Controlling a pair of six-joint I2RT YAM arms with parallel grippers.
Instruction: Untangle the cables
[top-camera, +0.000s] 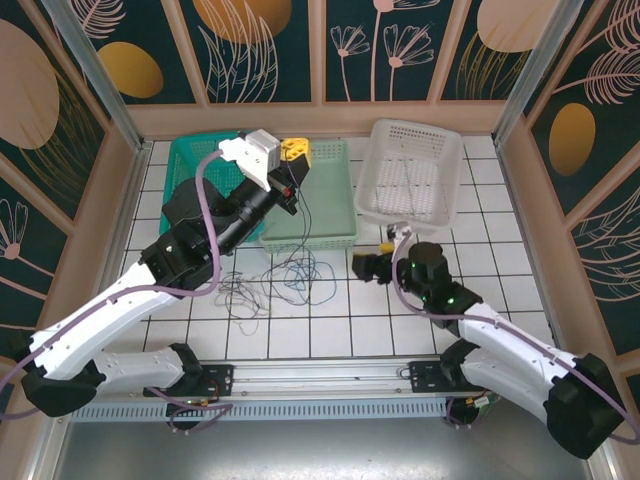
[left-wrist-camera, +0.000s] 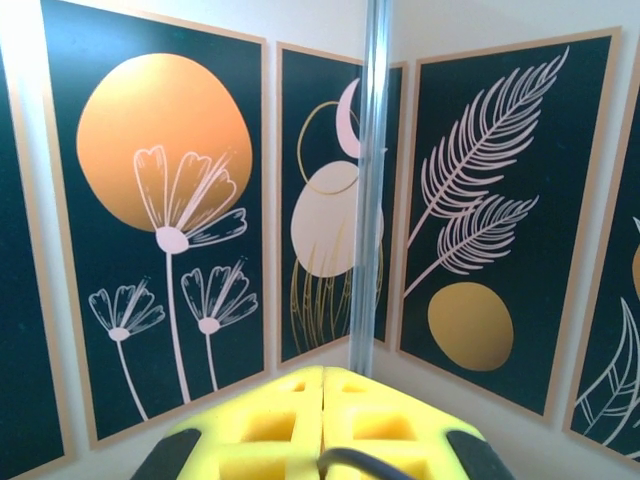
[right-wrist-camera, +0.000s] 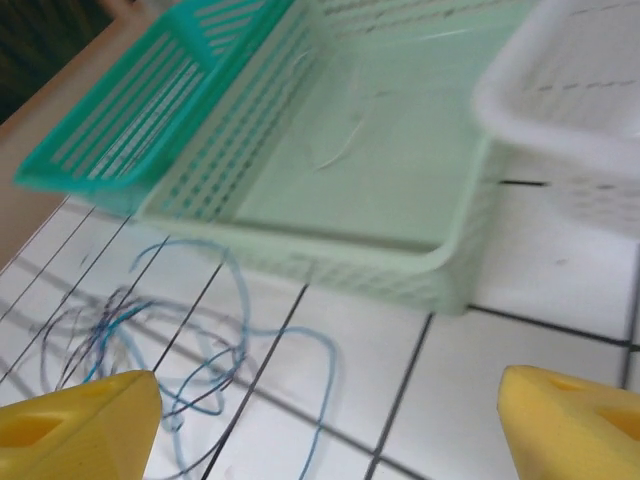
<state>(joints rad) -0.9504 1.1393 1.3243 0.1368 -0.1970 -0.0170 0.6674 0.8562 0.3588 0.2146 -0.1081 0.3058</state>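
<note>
**Q:** Tool state, both arms?

**A:** Noted: the left gripper (top-camera: 296, 152) is raised at upper centre of the top view, over the pale green basket (top-camera: 335, 225). Its yellow pads (left-wrist-camera: 270, 432) are pressed together. A black cable (top-camera: 304, 215) hangs from it, so I judge that strand pinched. The right gripper (right-wrist-camera: 320, 430) sits low with its fingers spread wide and nothing between them.

**Q:** Where are the cables?

**A:** The tangle (top-camera: 278, 282) lies on the white tiles at frame centre, just below the basket's near wall. The blue cable (right-wrist-camera: 328, 380) loops at lower left in the right wrist view.

**Q:** How to do this step well?

**A:** Judgement: keep the lifted strand taut. Close the right on one loop only, at the knot's edge, and draw it sideways slowly. Risk: the whole tangle drags along.
</note>
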